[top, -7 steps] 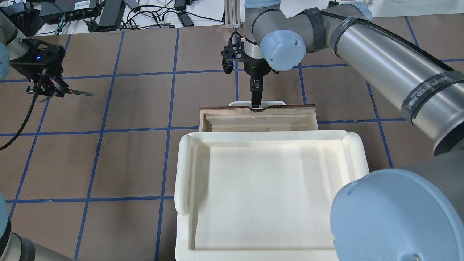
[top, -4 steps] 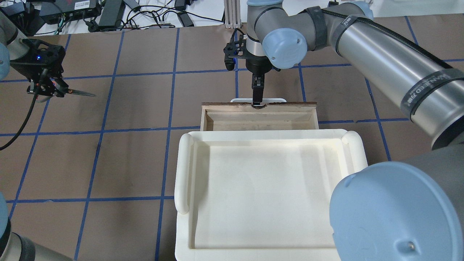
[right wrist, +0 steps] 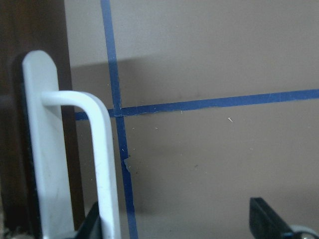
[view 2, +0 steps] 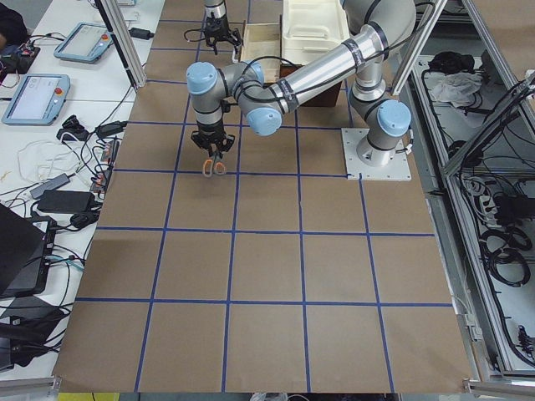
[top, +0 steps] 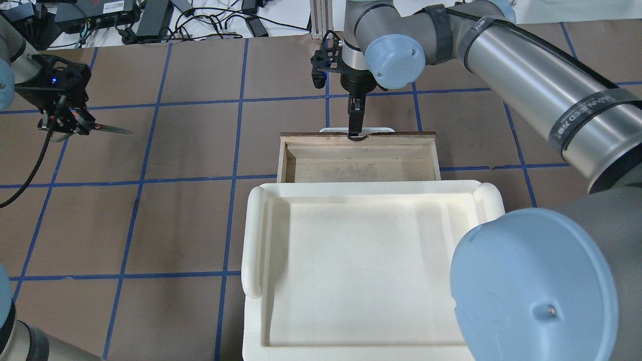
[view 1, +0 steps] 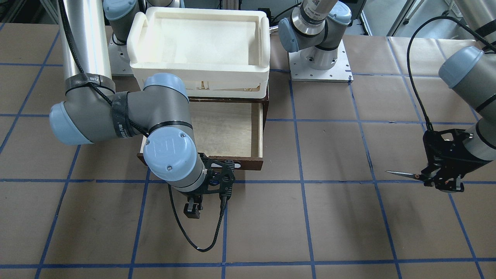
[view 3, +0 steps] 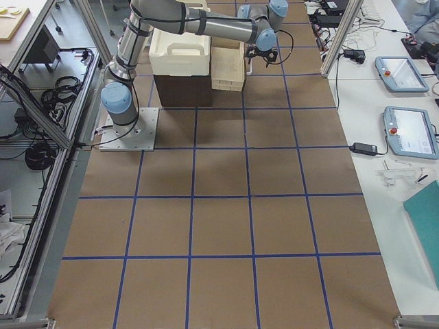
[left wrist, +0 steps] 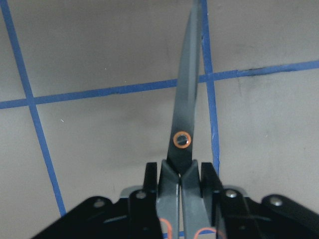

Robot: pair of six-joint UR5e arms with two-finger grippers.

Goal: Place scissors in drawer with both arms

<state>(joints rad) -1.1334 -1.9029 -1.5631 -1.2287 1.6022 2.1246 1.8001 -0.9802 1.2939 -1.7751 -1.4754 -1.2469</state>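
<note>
The scissors (top: 108,129) are held at the far left, above the table, blades closed and pointing toward the middle. My left gripper (top: 67,125) is shut on their grey handles; the left wrist view shows the blade (left wrist: 185,109) sticking out between the fingers. The dark brown drawer (top: 358,168) is partly open under the tray, its pale plywood floor (view 1: 226,131) bare. My right gripper (top: 355,133) is at the middle of the white bar handle (right wrist: 105,164). Its jaws stand apart, with one finger (right wrist: 269,221) well off the bar, which lies against the other.
A cream-white plastic tray (top: 253,240) sits on top of the drawer's cabinet and covers the drawer's rear part. Cables and power bricks (top: 150,20) lie beyond the table's far edge. Brown paper with blue grid tape covers the table.
My right gripper has moved away from the robot with the handle, and the drawer has slid further out. The left gripper and scissors have stayed in place.
</note>
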